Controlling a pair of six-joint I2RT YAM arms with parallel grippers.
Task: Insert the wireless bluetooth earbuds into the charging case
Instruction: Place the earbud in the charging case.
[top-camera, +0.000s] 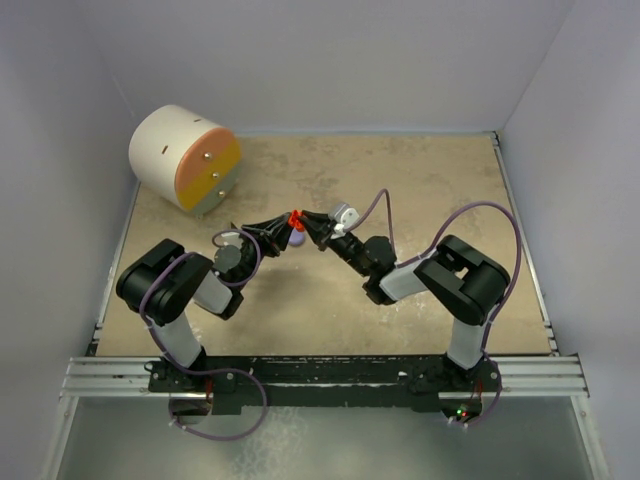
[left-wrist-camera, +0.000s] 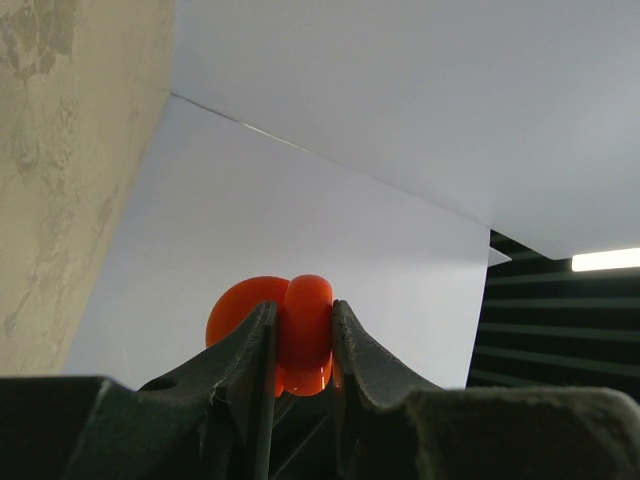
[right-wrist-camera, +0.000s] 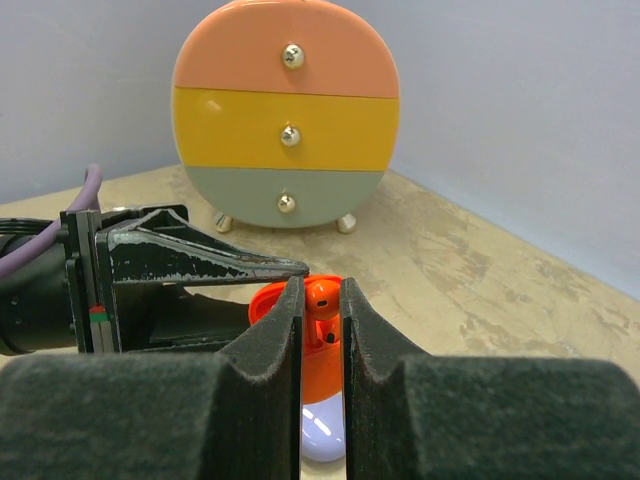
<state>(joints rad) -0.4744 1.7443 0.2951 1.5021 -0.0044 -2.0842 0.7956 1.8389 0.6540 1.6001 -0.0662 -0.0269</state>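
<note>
Right gripper (right-wrist-camera: 321, 290) on red earbud (right-wrist-camera: 322, 335), left gripper (left-wrist-camera: 304, 310) on red case (left-wrist-camera: 308, 350), drawers (right-wrist-camera: 287, 130) behind

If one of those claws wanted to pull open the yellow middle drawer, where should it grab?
Probably the small metal knob at the centre of the yellow drawer, approached straight from the front and pinched from either side. The drawer's face looks smooth and flush, so only the knob sticks out.

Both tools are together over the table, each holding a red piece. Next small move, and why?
Probably ease the right tool forward slightly: its red earbud sits beside the red case pinched in the left tool, so a nudge may seat it.
</note>
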